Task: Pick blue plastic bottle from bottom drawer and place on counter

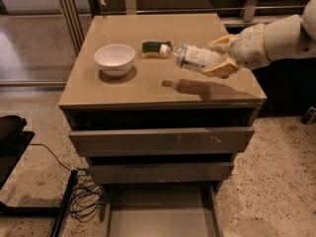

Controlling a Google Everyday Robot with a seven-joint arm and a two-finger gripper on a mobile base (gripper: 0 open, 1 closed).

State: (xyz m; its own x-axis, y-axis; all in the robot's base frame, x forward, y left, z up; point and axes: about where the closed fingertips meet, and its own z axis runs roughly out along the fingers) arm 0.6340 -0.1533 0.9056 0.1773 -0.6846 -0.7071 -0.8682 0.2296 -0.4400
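My gripper [217, 57] is shut on the blue plastic bottle [192, 57], a clear bluish bottle with a white cap and white label. It holds the bottle on its side, cap pointing left, a little above the right half of the glossy tan counter [148, 88]. The bottle's shadow lies on the counter just below it. The bottom drawer [160, 216] stands pulled open at the foot of the cabinet, with a plain flat inside and nothing in it.
A white bowl [114, 59] sits on the counter's left half. A green and yellow sponge [156, 48] lies at the back, just left of the bottle's cap. The two upper drawers [160, 142] are slightly open. Black cables [81, 199] lie on the floor at left.
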